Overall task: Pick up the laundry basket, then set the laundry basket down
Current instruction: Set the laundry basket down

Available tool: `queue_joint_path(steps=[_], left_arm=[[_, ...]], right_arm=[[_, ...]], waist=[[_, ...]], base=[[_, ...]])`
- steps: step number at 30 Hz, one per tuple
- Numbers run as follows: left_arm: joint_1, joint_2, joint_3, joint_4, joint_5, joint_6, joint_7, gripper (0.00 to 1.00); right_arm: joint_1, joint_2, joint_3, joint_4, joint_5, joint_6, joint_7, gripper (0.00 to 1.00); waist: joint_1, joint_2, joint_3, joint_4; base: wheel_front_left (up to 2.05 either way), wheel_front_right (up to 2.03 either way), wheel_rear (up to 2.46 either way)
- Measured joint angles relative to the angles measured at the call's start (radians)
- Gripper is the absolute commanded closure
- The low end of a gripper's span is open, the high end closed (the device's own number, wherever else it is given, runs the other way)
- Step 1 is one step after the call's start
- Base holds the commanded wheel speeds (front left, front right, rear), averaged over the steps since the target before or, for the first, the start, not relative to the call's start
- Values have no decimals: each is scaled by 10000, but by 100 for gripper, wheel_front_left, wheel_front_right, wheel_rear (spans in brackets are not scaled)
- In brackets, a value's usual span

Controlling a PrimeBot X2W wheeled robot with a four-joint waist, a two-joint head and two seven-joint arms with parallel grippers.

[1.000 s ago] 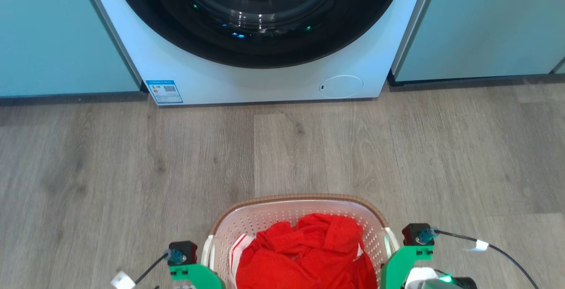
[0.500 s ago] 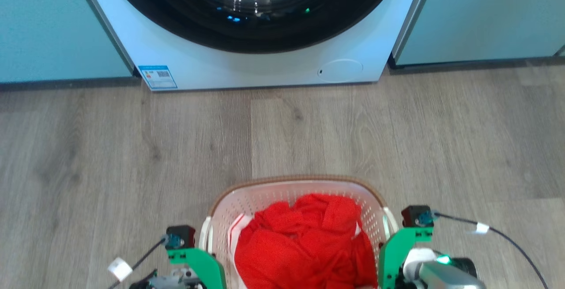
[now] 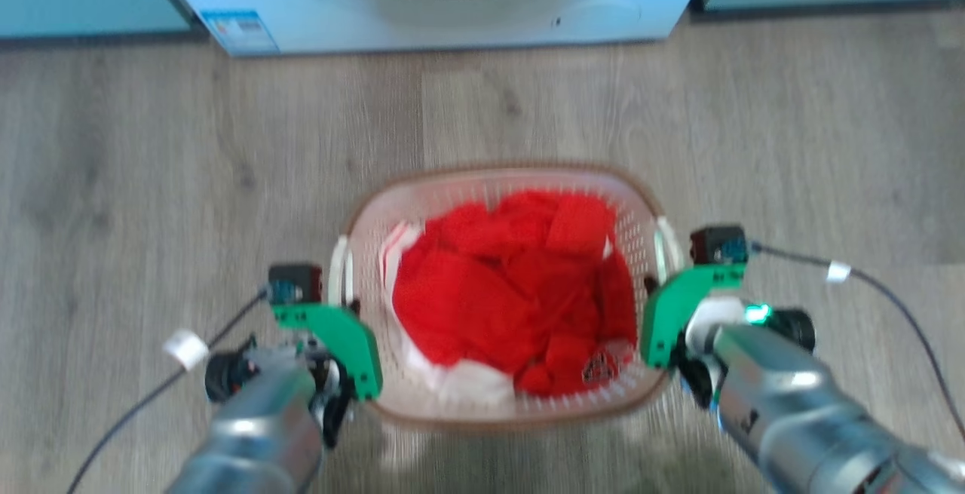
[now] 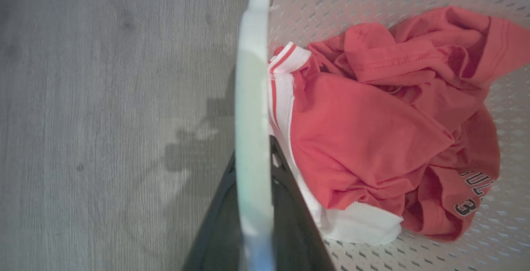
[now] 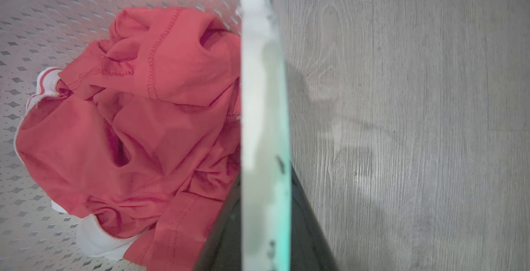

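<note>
two claws are on the laundry basket (image 3: 497, 171), one at each side, so it sits squarely between them. my left claw (image 4: 252, 151) is pinched narrow around the left handle (image 4: 251, 89). its wrist view shows dark fingers (image 4: 290, 225) on either side of the white strip, touching it. the handle runs straight ahead past the fingertips to the brown rim band. my right claw (image 5: 265, 176) mirrors that, clamped narrow on the right handle (image 5: 261, 76) with a dark finger against each face. a crumpled red garment (image 3: 505, 283) lies inside the basket, just inboard of both claws: to the right of the left one, to the left of the right one. it has white trim, and some dark lettering with a "3" on a fold off to the left claw's right. the perforated white wall shows around the cloth. outboard of each claw is grey wood-look floor (image 3: 151, 177), with a soft shadow of the claw falling on it beside the handle. well ahead of both claws, past the basket's far rim, stands the white front of the washing machine (image 3: 452, 11). the head view is smeared, and i cannot tell whether the basket's base touches the floor or hangs just above it.
</note>
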Motion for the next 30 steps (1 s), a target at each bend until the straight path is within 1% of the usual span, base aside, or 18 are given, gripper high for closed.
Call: queue_joint_path(steps=[1, 5, 10, 17, 20, 21, 25, 30], left_arm=[[-395, 6, 13, 10, 0, 6, -36, 100], [-1152, 8, 58, 27, 8, 65, -128, 100], [-2111, -8, 88, -17, 163, 123, -140, 100], [-3079, -38, 77, -213, 267, 374, -217, 100], [-3252, -36, 52, -368, 272, 493, -222, 100], [-3252, -36, 52, -368, 272, 493, -222, 100], [-3450, -33, 21, -531, 272, 623, -222, 100], [-3601, -29, -15, -704, 272, 721, -222, 100]], right_arm=[[-401, -8, -6, 29, -27, 0, -79, 100], [-1127, -31, -194, 69, -303, 0, -192, 100], [-1914, -167, -759, 65, -871, 0, -263, 100], [-2740, -318, -1544, 59, -1638, 0, -364, 100], [-2862, -362, -1910, 61, -1973, 0, -366, 100], [-2862, -362, -1910, 61, -1973, 0, -366, 100], [-2981, -372, -2382, 58, -2437, 0, -407, 100], [-3004, -372, -2970, 61, -2997, 0, -470, 100]], waist=[[0, 0, 403, 21], [1, 0, 1257, 70], [3, 0, 2392, 150], [3, -1, 3798, 304], [3, 0, 4289, 376], [3, 0, 4289, 376], [2, 0, 4798, 469], [1, 0, 5181, 536]], base=[[0, 0, 0], [0, 0, 0], [0, 0, 0], [0, 0, 0], [0, 0, 0], [0, 0, 0], [0, 0, 0], [0, 0, 0]])
